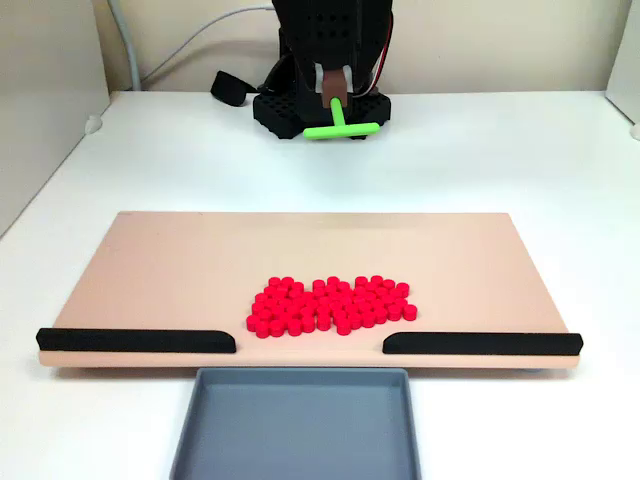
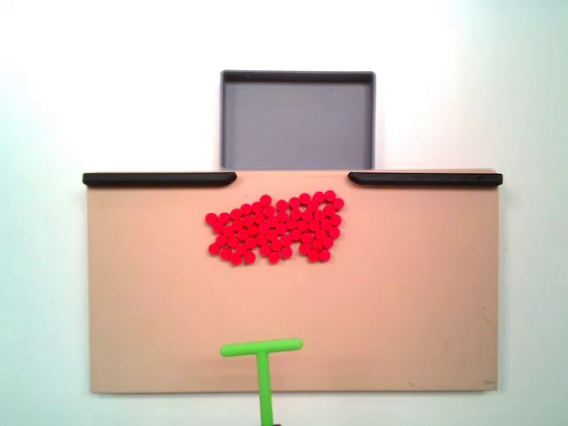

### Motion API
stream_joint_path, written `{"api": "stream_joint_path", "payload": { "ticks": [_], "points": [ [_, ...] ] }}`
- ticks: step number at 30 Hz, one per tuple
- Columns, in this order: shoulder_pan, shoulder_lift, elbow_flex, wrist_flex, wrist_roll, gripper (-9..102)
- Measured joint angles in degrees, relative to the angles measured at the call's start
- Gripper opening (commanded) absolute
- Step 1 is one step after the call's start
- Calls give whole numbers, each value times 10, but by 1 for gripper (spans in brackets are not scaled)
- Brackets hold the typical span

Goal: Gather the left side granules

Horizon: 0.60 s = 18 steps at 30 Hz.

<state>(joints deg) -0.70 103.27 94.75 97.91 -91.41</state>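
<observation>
Gripper (image 1: 338, 100), a fixed view: closed on stem of green plastic T-shaped stick (image 1: 341, 128), raised at far table edge, well apart from bright red cylindrical granules (image 1: 330, 305) clustered flat on tan board (image 1: 160, 270) beside gap between black rails (image 1: 135, 341).

Another fixed view: granules (image 2: 275, 228) near grey tray (image 2: 297, 120); stick crossbar (image 2: 262, 347) short of them. Judged light, loose, prone to rolling: for pushing, not pinching.

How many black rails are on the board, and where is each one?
2. One black rail lies along the board's tray-side edge at left in a fixed view, the other black rail at right; the gap between them faces the grey tray.
</observation>
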Motion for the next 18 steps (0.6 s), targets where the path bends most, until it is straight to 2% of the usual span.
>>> {"api": "stream_joint_path", "payload": {
  "ticks": [6,18],
  "points": [
    [-17,7,0,0,53,0],
    [-17,7,0,0,56,0]
  ]
}}
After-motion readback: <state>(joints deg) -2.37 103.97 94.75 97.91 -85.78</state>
